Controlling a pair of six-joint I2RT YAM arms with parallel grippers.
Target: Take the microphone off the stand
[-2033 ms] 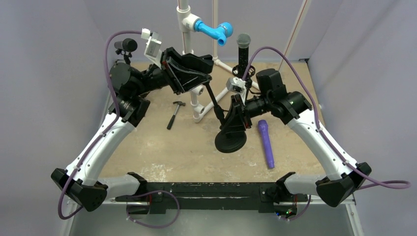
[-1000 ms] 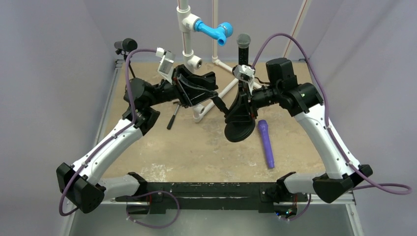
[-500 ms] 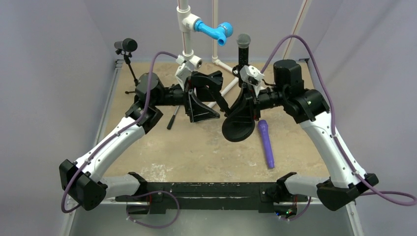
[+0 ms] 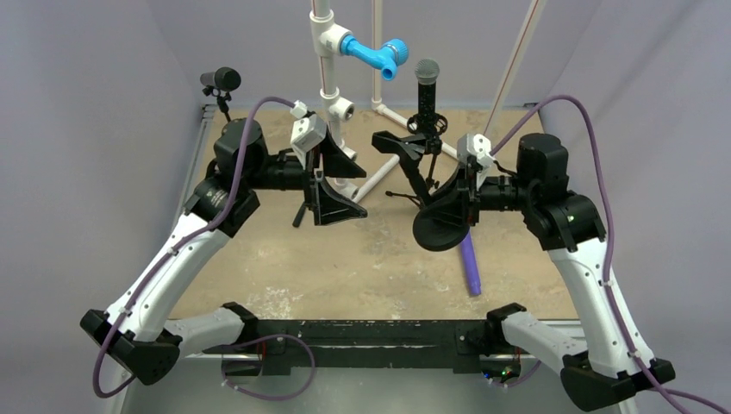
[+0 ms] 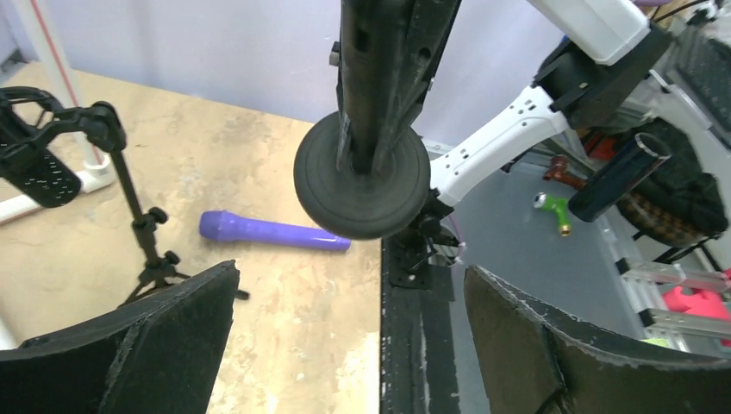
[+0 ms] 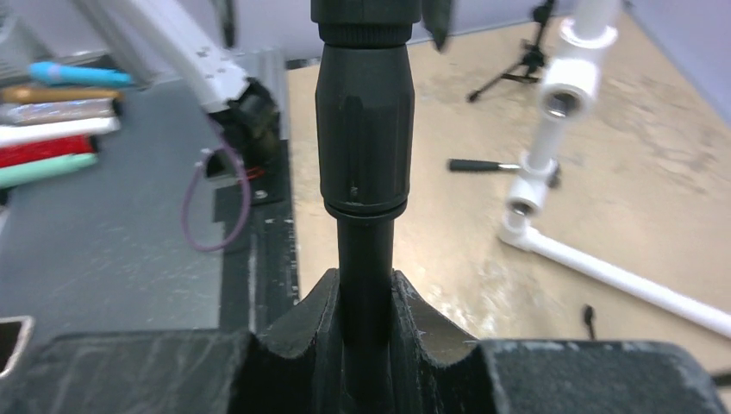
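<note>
The purple microphone [image 4: 471, 266] lies flat on the table [image 4: 345, 267], out of any holder, below the right fingers and touched by neither arm. It appears to be the item in question, though the overhead view is too coarse to confirm that it belongs to this stand.

The stand [image 5: 379, 86] is off the table and tipped over. Its round base [image 4: 435, 231] hangs just under the right fingers and covers the microphone's head in the overhead view. The clip [image 4: 398, 143] at its far end points toward the left fingers and looks empty.

The right gripper [image 6: 365, 291] has its fingers closed narrow on the stand, just beside its thick collar [image 6: 362, 129]. Judged purpose: a hold near the heavy base limits swing.

The left gripper [image 5: 352, 274] has its fingers spread wide with nothing between them, and the base sits beyond the fingertips. Judged purpose: it stands clear so that the right arm alone bears the stand.

Assessment: the separation looks done. The risk is striking the microphone when the stand is set down.
</note>
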